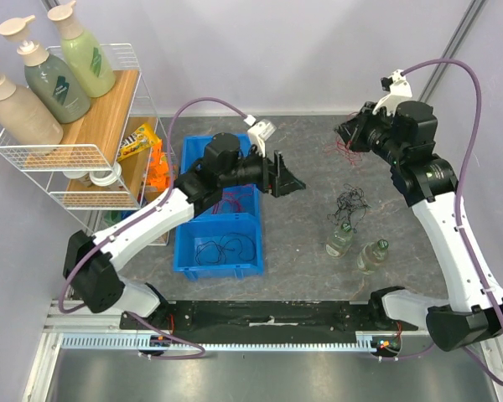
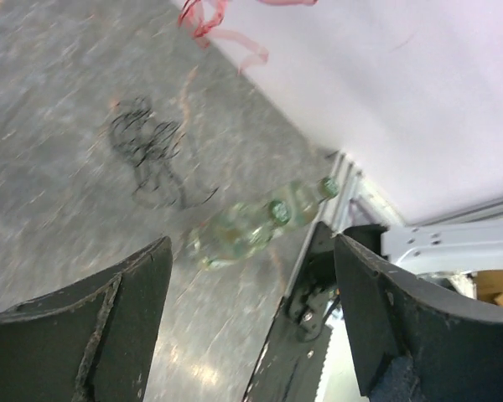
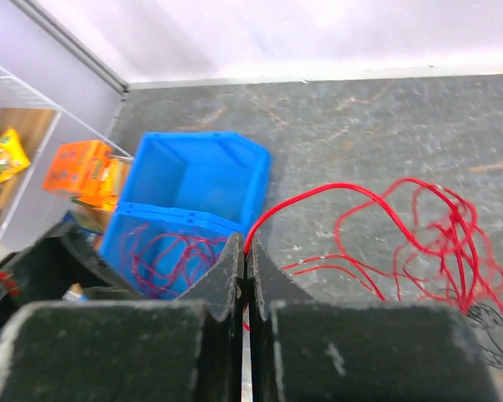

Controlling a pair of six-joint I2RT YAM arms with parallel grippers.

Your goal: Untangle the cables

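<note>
Clamping a red cable (image 3: pixel 352 191), right gripper (image 3: pixel 247 248) hovers beyond two bottles (image 1: pixel 342 239); left gripper (image 1: pixel 287 178) gapes.

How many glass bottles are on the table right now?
2. The first bottle sits just on the near side of the black tangle; the second bottle is beside it, to its right. Others may be hidden from view.

left end effector (image 1: pixel 288 178): spread, beside blue bins (image 1: pixel 218 270) | right end effector (image 1: pixel 349 132): red cables (image 1: pixel 339 151) at tip | black cables (image 1: pixel 350 203): near bottles (image 1: pixel 340 240)
</note>
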